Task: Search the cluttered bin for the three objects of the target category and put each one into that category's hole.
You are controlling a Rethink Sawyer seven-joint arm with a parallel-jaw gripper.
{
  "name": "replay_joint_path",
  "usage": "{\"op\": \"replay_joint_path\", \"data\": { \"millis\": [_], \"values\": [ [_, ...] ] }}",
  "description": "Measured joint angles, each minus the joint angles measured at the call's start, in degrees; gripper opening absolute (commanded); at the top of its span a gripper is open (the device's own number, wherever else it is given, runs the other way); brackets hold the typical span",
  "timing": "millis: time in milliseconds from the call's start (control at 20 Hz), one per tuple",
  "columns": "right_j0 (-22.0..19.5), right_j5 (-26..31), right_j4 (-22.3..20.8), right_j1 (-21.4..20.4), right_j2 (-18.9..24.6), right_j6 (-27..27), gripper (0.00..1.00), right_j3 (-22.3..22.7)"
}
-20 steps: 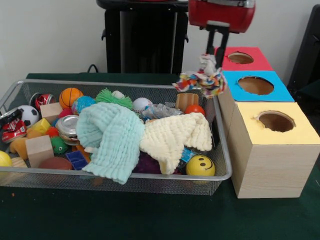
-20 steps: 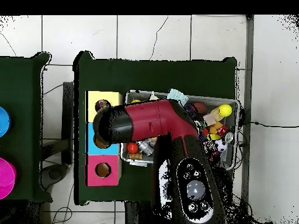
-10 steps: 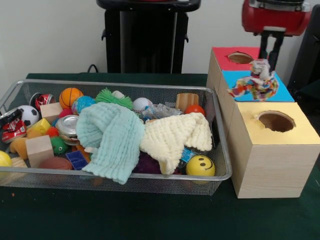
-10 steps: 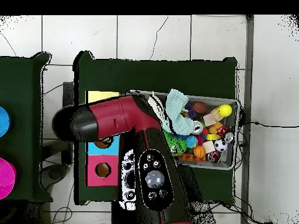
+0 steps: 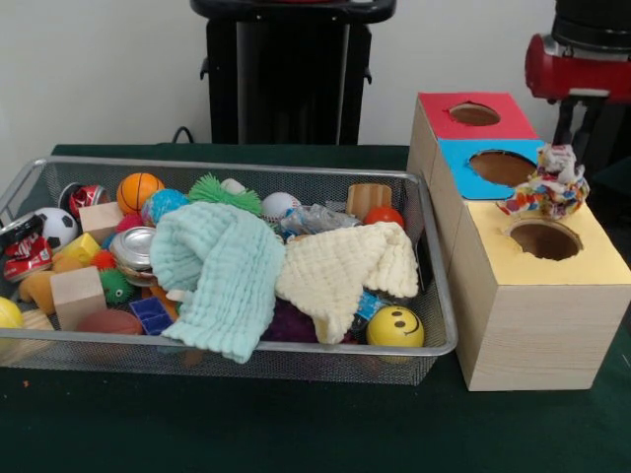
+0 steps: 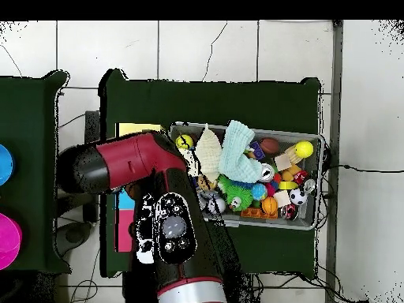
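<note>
Gripper (image 5: 575,148): we are seeing its black fingers closed on the top of the cloth (image 5: 545,187), which is hanging below them; the overhead view is hiding the gripper under the arm.
Cloth: a bunched dotted piece, in the air above the far edge of the yellow box (image 5: 592,258), hanging roughly upright.
Hole (image 5: 545,239): we are judging it to lie just below and slightly nearer than the cloth; the blue hole (image 5: 504,168) is lying just beyond, to the left.
Key relation: we are reading the cloth's lower end as almost over the hole's far rim, so a small shift nearer, then down, looks necessary.
Bin (image 5: 439,315): at the left, holding a mint cloth (image 5: 222,271) and a cream cloth (image 5: 340,271) over mixed toys.
</note>
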Motion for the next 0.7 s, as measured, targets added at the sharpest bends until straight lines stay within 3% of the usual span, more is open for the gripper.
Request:
{"op": "replay_joint_path", "data": {
  "millis": [400, 700],
  "values": [
    [3.3, -5.0, 0.5, 4.6, -3.3, 0.1, 0.0, -2.4],
    [4.4, -5.9, 1.4, 5.6, -5.3, 0.1, 0.0, -4.2]
  ]
}}
